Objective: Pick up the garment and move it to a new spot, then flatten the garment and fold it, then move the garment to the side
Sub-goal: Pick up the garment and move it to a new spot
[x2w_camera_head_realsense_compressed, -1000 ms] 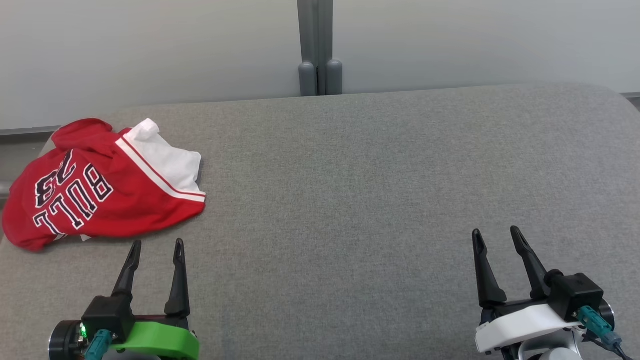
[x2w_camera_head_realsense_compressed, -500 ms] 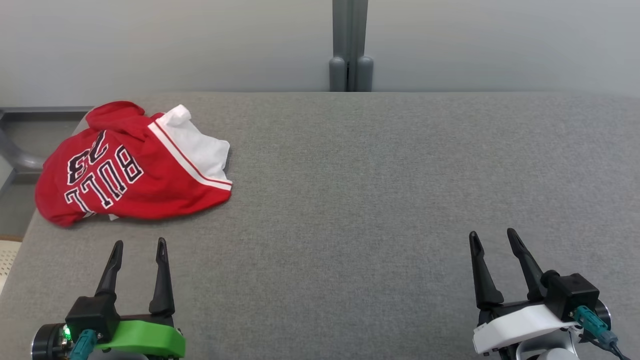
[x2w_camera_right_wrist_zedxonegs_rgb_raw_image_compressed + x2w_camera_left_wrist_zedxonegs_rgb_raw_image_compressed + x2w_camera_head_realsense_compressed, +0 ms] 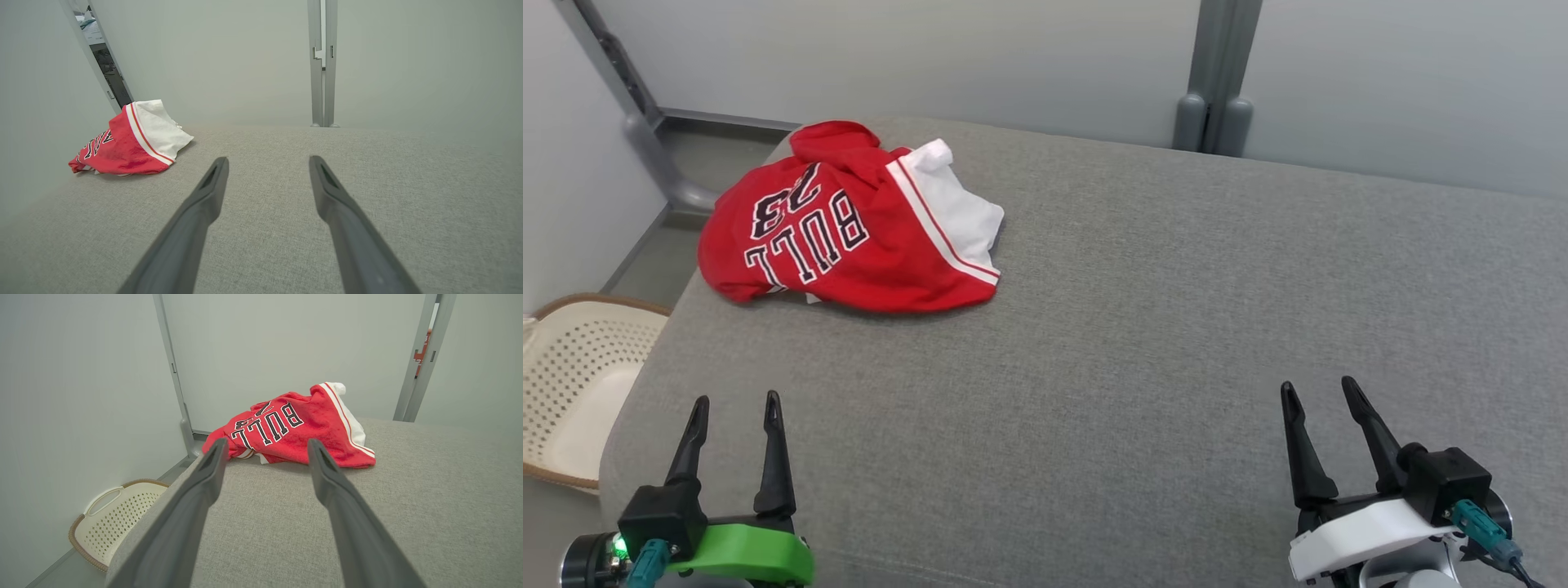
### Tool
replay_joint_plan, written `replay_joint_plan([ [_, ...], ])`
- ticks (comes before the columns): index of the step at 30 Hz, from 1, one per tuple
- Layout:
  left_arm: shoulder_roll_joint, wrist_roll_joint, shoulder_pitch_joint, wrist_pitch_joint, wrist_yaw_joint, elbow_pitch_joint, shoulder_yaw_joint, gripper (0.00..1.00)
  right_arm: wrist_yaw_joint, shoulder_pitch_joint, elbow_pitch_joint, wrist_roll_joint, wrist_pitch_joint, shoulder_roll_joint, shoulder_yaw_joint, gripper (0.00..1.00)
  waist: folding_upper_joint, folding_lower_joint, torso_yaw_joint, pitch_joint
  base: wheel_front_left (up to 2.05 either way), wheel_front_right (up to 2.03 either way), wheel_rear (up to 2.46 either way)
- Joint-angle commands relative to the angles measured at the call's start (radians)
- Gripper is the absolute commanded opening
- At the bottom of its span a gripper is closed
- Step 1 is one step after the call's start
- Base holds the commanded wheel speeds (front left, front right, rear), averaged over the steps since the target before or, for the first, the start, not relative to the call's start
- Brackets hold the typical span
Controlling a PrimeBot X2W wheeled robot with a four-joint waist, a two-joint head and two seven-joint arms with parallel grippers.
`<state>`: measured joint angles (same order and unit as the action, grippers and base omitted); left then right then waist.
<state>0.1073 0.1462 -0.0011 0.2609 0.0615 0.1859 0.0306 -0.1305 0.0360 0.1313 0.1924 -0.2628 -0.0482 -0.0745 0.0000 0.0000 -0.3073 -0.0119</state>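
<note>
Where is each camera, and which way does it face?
Head view: on the head, looking down on the grey fabric surface and red-and-white garment; left jaws and right jaws open below.
Left wrist view: along the open left jaws, straight at the garment; cream basket lower left.
Right wrist view: along the open right jaws, toward the wall; garment at left.
Shared: all see the garment.

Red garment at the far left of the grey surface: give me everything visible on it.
The garment is red, terry-like cloth with a white panel set off by thin stripes, and black, white-outlined lettering BULL and 23, upside down in the head view. It lies crumpled in a loose heap, unfolded, near the far left corner of the grey padded surface. Only that surface touches it.
</note>
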Motion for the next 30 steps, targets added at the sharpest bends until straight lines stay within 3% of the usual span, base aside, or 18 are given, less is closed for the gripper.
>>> replay_joint_plan([
  [1,0.005,0.011,-0.003,0.0,-0.006,0.002,0.002,1.0,0.0,-0.005,0.003,0.008,-0.003,-0.004,0.001,1.0,0.0,0.0,-0.059,-0.005,0.0,0.0,0.0],
  [10,0.014,0.015,-0.002,0.003,-0.017,0.011,0.011,1.0,0.0,-0.01,0.006,0.001,-0.003,-0.004,-0.007,1.0,0.0,0.0,-0.133,-0.012,0.0,0.0,0.0],
  [18,0.018,0.024,0.008,0.005,-0.021,0.015,0.017,1.0,0.0,-0.015,0.011,0.004,-0.003,-0.005,-0.014,1.0,0.0,0.0,-0.155,-0.015,0.0,0.0,0.0],
  [25,0.023,0.028,-0.014,0.004,-0.018,0.025,0.015,1.0,0.0,-0.027,0.013,0.007,-0.003,-0.016,-0.025,1.0,0.0,0.0,-0.132,-0.03,0.0,0.0,0.0],
  [30,0.041,0.039,-0.079,0.005,-0.001,0.03,0.019,1.0,0.0,-0.049,-0.007,-0.001,-0.003,-0.03,-0.025,1.0,0.0,0.0,-0.068,-0.072,0.0,0.0,0.0],
])
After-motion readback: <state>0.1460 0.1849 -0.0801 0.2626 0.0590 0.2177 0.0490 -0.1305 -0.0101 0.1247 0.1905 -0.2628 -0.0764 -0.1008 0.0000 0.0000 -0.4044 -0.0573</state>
